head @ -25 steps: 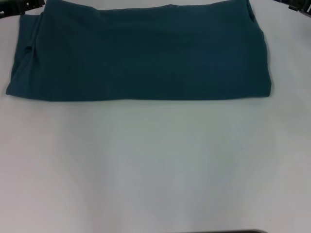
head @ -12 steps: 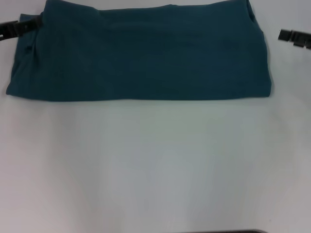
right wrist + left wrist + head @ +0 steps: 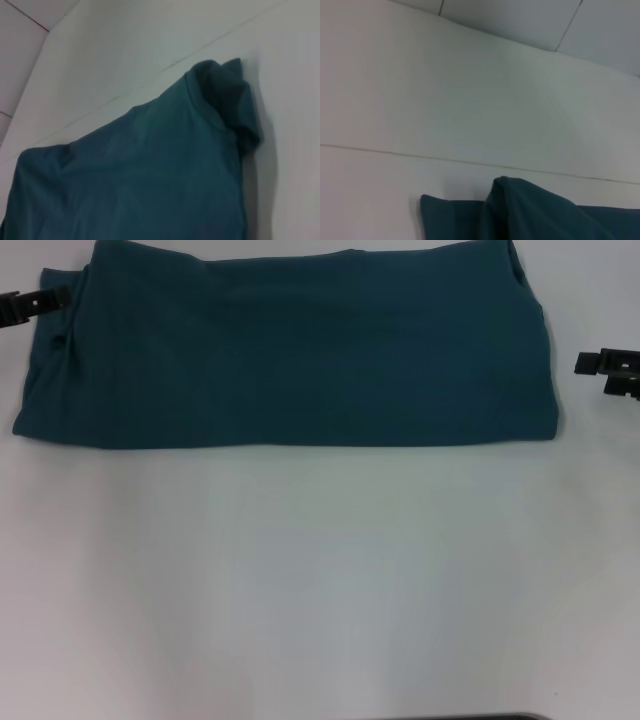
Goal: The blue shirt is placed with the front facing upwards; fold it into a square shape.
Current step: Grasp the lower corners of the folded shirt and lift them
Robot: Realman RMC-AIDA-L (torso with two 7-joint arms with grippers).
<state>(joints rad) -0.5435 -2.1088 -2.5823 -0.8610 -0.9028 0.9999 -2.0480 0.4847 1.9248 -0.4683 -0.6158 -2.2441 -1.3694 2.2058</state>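
Across the far table (image 3: pixel 320 580) my folded teal cotton shirt (image 3: pixel 290 350) runs left-right; left gripper (image 3: pixel 30 306) and right gripper (image 3: pixel 610 368) flank it, finger state unclear.

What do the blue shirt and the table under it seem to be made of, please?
The blue shirt looks like soft matte knit fabric, probably cotton: it lies in limp layers with gentle creases, no sheen, and a stitched hem in the right wrist view. The table looks like a smooth, hard white board, perhaps laminate, with faint gloss and a thin seam line; its exact material is uncertain.
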